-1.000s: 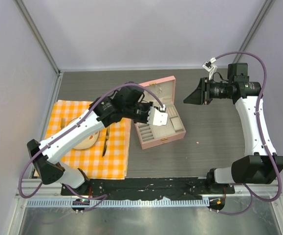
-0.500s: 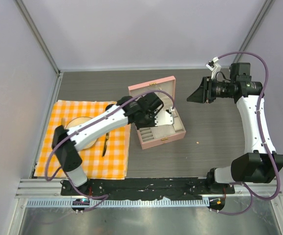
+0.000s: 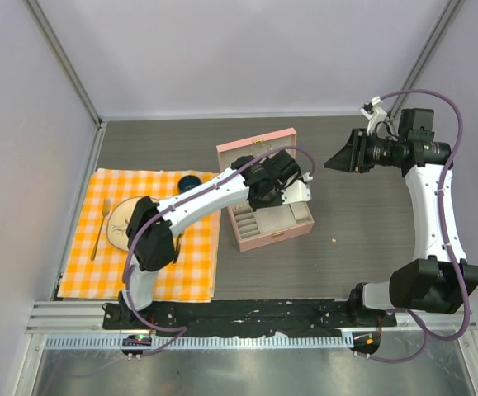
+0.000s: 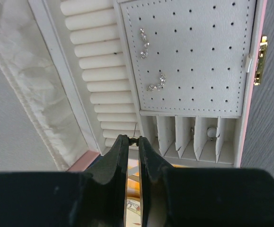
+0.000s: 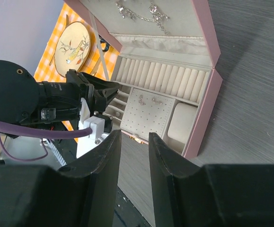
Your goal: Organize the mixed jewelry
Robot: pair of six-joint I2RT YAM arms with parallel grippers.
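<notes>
Stowing looks like the step in hand. The left tool (image 4: 133, 142) is pinched shut on a tiny piece (image 4: 133, 138), probably an earring with a thin wire, though it is too small to be sure. It hangs over the open box (image 3: 276, 238). Straight ahead of its tips lie the rolls (image 4: 103, 80), and just to the right of them the slots (image 4: 184, 137). Further ahead and to the right is the dotted panel (image 4: 198, 56), where 2 sparkly earrings (image 4: 155, 84) already sit.

The right tool (image 5: 134, 137) hovers well away from the box. Its fingers are parted and hold nothing.

As I judge it, the next move calls for a small, slow descent. The tips have to line up over 1 slot or 1 hole of the panel, and only then let go, since so light a piece could cling to a finger or bounce out.

1 orangish speck (image 3: 334, 240) lies on the table (image 3: 371, 247), beyond the box and well apart from both tools. It is likely just a crumb or mark.

No brand, label or writing can be read. The gold clasp (image 4: 260, 60) is plain.
</notes>
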